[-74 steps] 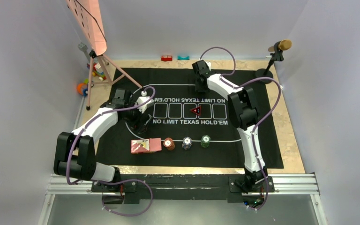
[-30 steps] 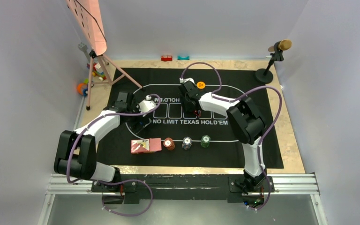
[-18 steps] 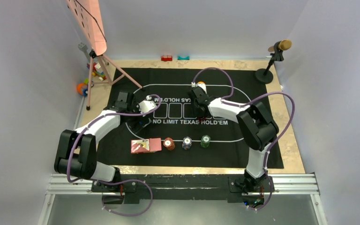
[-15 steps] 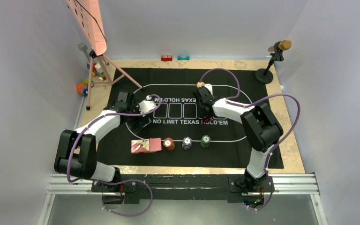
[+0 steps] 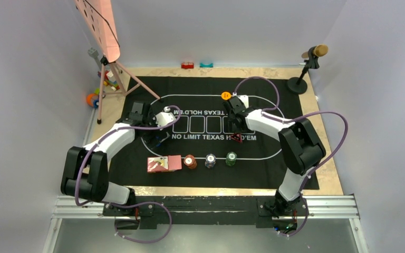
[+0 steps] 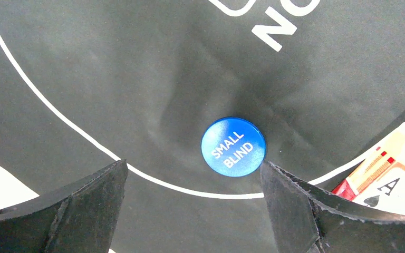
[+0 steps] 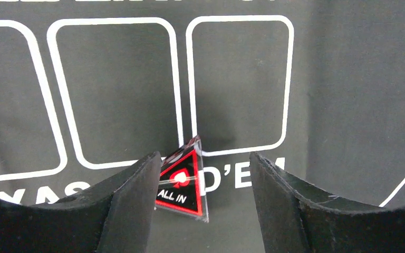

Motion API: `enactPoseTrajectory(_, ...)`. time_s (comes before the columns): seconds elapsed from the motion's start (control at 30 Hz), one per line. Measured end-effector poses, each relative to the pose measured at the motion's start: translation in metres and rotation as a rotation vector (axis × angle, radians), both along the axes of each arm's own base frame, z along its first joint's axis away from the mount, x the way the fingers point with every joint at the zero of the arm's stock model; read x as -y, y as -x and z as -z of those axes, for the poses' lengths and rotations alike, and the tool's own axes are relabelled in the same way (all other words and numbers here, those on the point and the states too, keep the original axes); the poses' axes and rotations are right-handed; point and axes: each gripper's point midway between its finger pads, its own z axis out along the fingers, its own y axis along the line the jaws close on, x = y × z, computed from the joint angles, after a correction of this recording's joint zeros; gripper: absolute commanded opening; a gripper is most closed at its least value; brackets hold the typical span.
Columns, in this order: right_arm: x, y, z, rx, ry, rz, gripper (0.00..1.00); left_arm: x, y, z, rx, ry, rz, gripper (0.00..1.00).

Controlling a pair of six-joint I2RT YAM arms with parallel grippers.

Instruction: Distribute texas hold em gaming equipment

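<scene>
Here, the ALL IN triangle (image 7: 182, 185) stands on the lettering of the mat (image 7: 348, 79), touching one finger (image 7: 132, 195) of our wide-open right gripper (image 7: 204, 163); it is black, red-edged. Our left gripper (image 6: 192, 174), spread and empty, frames a blue disc (image 6: 233, 146) near cards (image 6: 395, 184).

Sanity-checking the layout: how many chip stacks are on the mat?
3, in a row at the near side: red stack, beside the cards; blue-grey stack, middle; green stack, rightmost. Others could be hidden.
</scene>
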Motion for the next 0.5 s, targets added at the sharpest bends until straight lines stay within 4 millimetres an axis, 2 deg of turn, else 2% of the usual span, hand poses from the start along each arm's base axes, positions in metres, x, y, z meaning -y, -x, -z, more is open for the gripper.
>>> enactPoseTrajectory(0.1, -0.008, 0.003, -0.010, 0.021, -0.008, -0.022, 0.68, 0.000, -0.001, -0.005, 0.005, 0.007, -0.003, 1.00)
enactPoseTrajectory(0.2, -0.025, 0.008, -0.016, 0.034, -0.017, -0.069, 0.68, 0.000, -0.002, -0.010, 0.016, 0.013, -0.007, 1.00)
enactPoseTrajectory(0.33, -0.043, 0.018, -0.010, 0.016, -0.017, -0.122, 0.67, 0.001, 0.000, -0.014, 0.019, 0.022, -0.014, 1.00)
enactPoseTrajectory(0.5, -0.048, 0.022, -0.005, 0.003, -0.012, -0.139, 0.65, 0.000, 0.002, -0.016, 0.017, 0.029, -0.015, 1.00)
